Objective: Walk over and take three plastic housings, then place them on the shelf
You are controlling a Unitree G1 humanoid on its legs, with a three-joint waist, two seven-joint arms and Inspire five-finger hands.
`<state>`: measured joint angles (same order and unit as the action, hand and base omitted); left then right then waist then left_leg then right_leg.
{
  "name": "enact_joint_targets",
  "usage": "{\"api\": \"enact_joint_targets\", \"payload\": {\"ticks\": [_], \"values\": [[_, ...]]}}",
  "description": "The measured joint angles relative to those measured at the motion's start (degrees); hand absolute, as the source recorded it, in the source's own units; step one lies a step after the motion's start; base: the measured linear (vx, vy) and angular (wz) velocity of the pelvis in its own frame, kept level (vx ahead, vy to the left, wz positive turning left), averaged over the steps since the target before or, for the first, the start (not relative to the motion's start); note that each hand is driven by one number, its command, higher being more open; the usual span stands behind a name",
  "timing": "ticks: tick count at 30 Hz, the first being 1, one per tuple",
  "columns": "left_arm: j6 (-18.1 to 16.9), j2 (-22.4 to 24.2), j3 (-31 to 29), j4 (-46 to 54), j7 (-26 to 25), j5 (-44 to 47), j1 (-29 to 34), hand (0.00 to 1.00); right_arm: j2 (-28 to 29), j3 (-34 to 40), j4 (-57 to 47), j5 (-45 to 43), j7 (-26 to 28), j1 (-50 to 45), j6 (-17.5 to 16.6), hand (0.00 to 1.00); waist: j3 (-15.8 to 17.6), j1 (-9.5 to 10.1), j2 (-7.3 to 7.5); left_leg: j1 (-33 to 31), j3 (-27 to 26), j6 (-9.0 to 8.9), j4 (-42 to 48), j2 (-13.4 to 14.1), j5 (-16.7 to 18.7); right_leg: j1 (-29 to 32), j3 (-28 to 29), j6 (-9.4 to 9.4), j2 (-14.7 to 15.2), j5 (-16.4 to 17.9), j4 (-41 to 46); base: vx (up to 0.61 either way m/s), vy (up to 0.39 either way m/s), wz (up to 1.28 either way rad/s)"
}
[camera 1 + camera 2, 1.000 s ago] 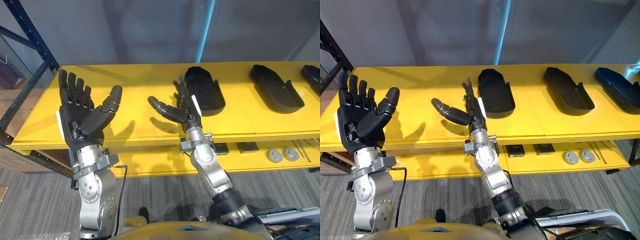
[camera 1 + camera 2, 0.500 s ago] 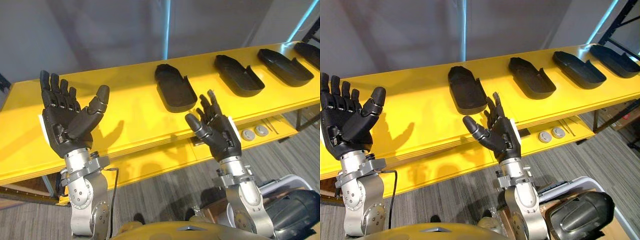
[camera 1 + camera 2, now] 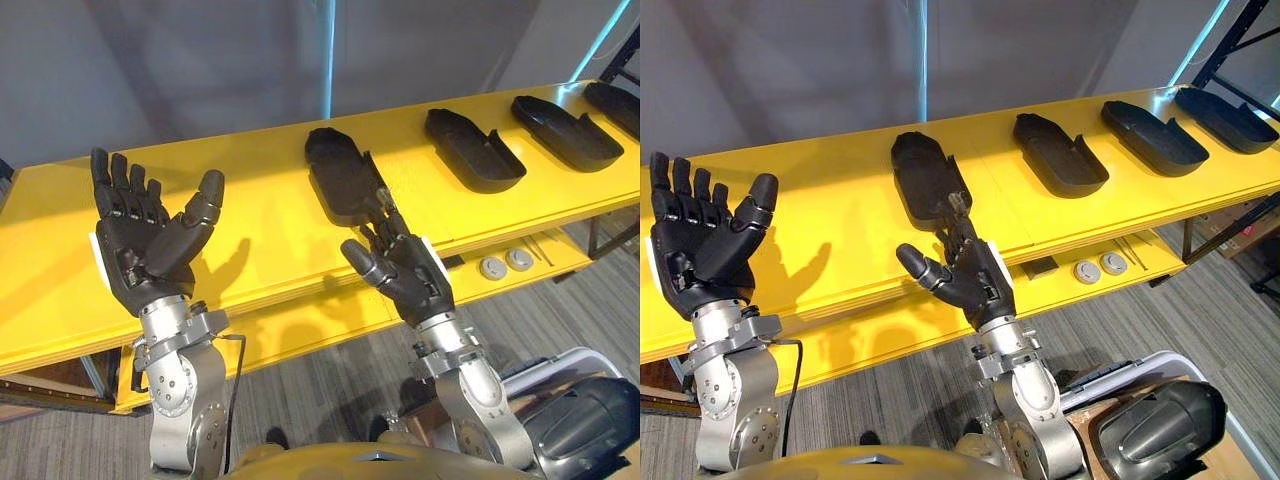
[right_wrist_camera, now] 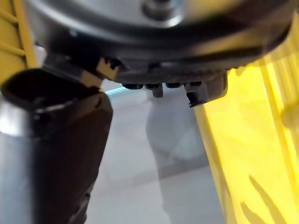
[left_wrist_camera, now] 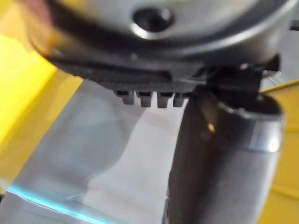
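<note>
Along the yellow shelf (image 3: 260,205), from centre to upper right, plastic housings (image 3: 473,150) are laid in a row. The right robot hand (image 3: 410,280) is spread empty just below the leftmost housing (image 3: 338,172); the left robot hand (image 3: 145,240) is held open at left.

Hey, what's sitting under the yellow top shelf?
Two round grey discs and a dark flat block lie on the lower level, near its front. The top shelf covers whatever sits further back.

There are 4 black housings (image 3: 925,178) and 2 round discs (image 3: 1087,271)
</note>
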<state>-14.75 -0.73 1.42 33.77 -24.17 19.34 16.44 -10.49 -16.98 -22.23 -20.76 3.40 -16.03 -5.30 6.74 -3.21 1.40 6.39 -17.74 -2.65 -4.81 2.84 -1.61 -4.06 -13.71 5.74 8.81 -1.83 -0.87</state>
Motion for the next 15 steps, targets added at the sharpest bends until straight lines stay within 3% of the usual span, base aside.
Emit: {"api": "enact_joint_targets", "payload": {"ticks": [5,15], "values": [[0.00,0.01,-0.07,0.00,-0.51,0.00,0.00,1.00,0.31,-0.75,4.32,0.36,-5.61,1.43,1.07,1.00,-0.03,0.25,-0.14,-0.27,0.46,0.03,0.01,-0.12,-0.02,0.00,-0.45,-0.05,0.08,0.04,-0.05,0.01,0.003,0.04],[0.03,0.06,-0.30,-0.02,-1.02,-0.80,0.00,1.00,1.92,-0.29,9.20,2.44,-11.76,4.60,1.07,1.00,-0.09,0.10,-0.43,-0.15,1.69,0.25,0.01,-0.23,-0.27,-0.79,-1.61,-0.23,0.21,0.17,-0.01,0.00,-0.001,0.05]]}}
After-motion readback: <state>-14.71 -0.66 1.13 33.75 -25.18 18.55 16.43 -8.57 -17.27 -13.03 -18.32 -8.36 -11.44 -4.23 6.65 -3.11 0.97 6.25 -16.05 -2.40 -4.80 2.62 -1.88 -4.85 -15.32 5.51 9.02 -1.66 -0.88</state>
